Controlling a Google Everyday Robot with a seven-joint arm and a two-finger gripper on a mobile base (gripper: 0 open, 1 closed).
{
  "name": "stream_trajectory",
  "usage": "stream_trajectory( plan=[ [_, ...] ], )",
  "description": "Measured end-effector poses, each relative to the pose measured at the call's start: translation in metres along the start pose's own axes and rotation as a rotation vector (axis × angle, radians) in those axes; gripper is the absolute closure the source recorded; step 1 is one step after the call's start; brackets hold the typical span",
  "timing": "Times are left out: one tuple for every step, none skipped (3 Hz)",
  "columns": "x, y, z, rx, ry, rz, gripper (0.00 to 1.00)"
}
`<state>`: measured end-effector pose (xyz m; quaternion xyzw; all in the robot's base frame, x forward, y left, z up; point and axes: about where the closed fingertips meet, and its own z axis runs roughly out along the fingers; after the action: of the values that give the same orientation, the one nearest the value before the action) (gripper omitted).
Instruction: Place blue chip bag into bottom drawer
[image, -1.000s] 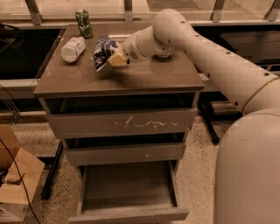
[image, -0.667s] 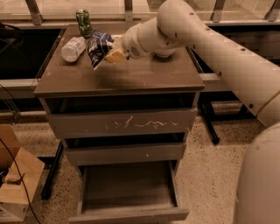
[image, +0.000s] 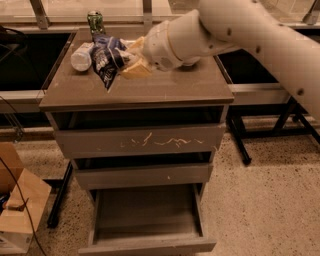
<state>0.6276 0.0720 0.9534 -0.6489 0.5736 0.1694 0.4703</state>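
Pincer (image: 131, 62) was clenched on the right edge of the blue chip bag (image: 105, 60), above the rear left part of the surface (image: 170, 90). The bag lay to the left of the pincer, with its long axis hanging down, just beside the clear bottle (image: 80, 55). The bottom drawer (image: 147, 246) stood open well below and nearer the front, so the coming move probably needed to go forward and then down.
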Motion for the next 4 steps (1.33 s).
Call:
stream_trajectory(
  plan=[
    [0.005, 0.048, -0.034, -0.022, -0.029, 0.034, 1.00],
    [0.018, 0.051, -0.047, -0.006, -0.020, 0.060, 1.00],
    [0.010, 0.060, -0.038, -0.058, -0.012, 0.028, 1.00],
    [0.014, 0.107, -0.035, -0.139, 0.008, 0.047, 1.00]
  ],
)
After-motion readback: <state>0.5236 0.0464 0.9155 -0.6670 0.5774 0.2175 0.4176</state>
